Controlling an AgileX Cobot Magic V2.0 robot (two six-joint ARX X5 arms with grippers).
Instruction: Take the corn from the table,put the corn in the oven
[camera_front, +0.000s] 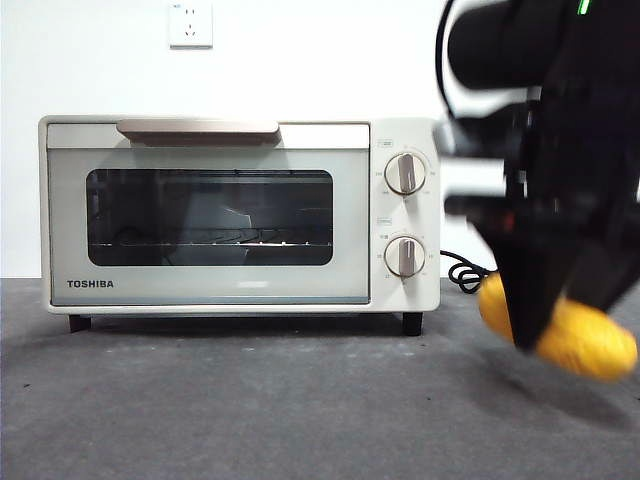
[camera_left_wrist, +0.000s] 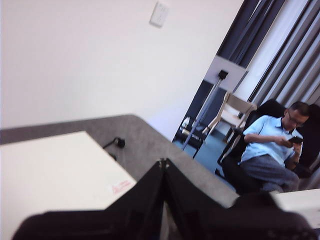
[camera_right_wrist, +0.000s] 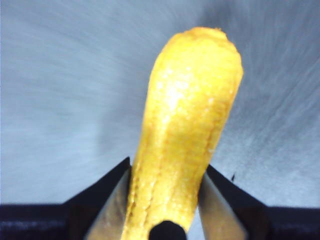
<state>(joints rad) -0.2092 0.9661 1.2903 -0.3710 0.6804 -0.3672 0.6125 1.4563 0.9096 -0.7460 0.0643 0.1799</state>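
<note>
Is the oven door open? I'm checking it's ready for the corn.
No: the oven door sits flush and shut, while the right gripper holds the corn beside it.

The brand name "TOSHIBA" stands in dark capitals on the lower left corner of the toaster oven (camera_front: 205, 215) door frame. Small markings ring its two knobs (camera_front: 405, 173), too fine to read. In the left wrist view a small red mark shows on the oven's top, illegible.
</note>
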